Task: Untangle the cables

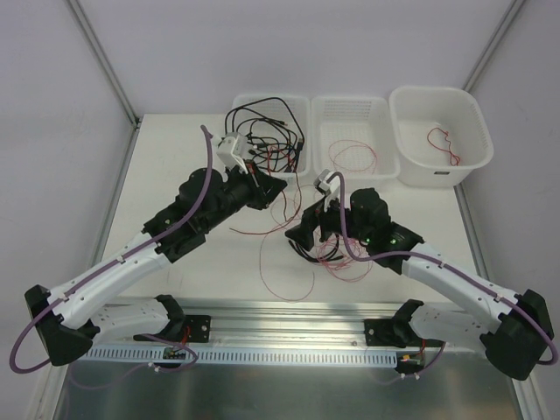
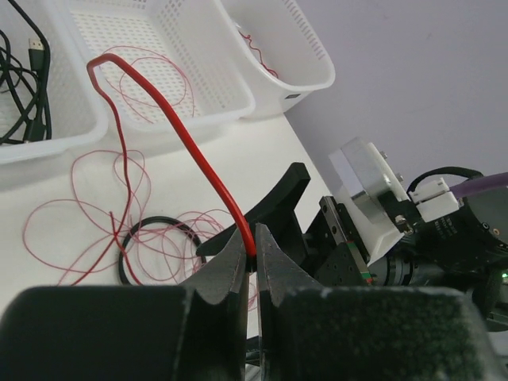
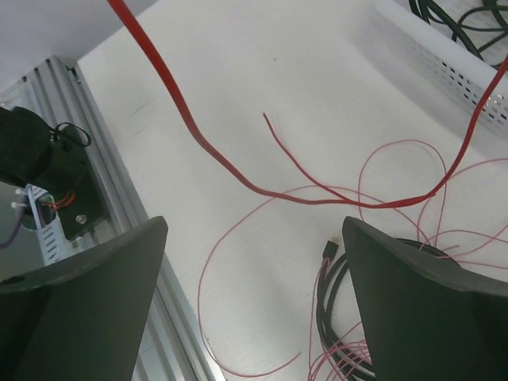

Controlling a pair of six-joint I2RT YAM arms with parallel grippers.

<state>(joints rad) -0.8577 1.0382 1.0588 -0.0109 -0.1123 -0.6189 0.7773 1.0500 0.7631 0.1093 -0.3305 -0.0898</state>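
Three white containers stand along the far side of the table (image 1: 219,271): the middle basket (image 1: 350,114), a left basket (image 1: 254,99) just beside it, and a bin (image 1: 416,122) on its other side. Black cables (image 1: 262,131) lie heaped in the left basket, some looping above its rim. Thin red wires (image 1: 354,157) curl inside the middle basket. More of them sprawl on the table in front of it, mixed with a black coil (image 3: 333,294). One short red strand (image 1: 444,144) lies in the bin.

The left gripper (image 2: 254,252) sits off the middle basket's near left corner. Its jaws are pinched tight on a thicker red wire (image 2: 178,131), which arches up from the fingers toward the middle basket and then bends down again. The right gripper (image 3: 254,238) hangs in front of the middle basket, close to the left gripper, with its jaws spread wide and nothing between them. Under it lie the black coil and thin red wires, and the thicker red wire crosses above the table in its wrist view.
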